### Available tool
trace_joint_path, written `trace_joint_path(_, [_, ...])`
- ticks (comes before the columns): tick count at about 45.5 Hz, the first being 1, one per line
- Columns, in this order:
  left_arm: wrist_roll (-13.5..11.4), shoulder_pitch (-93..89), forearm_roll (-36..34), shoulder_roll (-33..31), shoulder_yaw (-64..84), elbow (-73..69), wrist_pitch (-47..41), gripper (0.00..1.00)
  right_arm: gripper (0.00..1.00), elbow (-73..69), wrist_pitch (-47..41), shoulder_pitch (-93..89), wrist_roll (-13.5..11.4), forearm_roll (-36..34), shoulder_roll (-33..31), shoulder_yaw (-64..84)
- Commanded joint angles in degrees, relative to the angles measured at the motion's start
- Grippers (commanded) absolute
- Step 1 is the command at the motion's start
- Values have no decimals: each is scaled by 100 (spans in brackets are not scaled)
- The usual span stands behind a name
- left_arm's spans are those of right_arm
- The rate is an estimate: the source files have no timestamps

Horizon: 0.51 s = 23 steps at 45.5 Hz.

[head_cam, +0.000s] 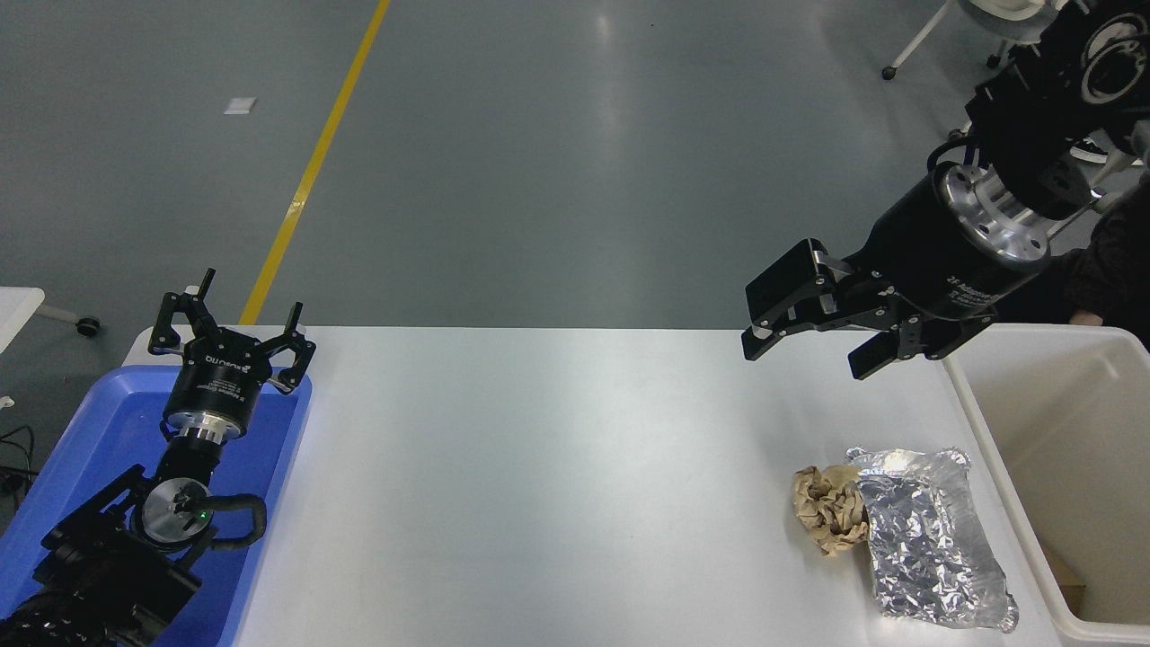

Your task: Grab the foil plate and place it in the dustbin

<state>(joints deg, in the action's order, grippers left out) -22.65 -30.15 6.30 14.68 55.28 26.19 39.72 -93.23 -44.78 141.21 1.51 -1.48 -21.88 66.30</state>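
Foil plate [934, 539] lies untouched beside the bin [997, 449], our right claw [804, 346] hangs wide open above, so we've got everything left.

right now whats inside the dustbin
The dustbin shows bare cream walls and a brownish scrap low in its near corner. Its floor runs past the picture's edge, so the rest is out of view.

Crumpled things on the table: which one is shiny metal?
The foil plate, silver and wrinkled, lying beside the dustbin. The smaller paper ball touching its left edge is dull tan-brown.
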Motion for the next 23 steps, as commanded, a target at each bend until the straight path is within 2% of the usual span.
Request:
trace_joint_path(1, [6, 0, 3, 0, 9, 0, 1, 100, 100, -11, -22, -163, -2, 16, 25, -29])
trace_joint_path(18, [-3, 0, 3, 0, 9, 0, 1, 100, 100, 33, 21, -330, -2, 174, -133, -82])
trace_joint_path(23, [-3, 0, 3, 0, 9, 0, 1, 100, 100, 33, 21, -383, -2, 227, -475, -82])
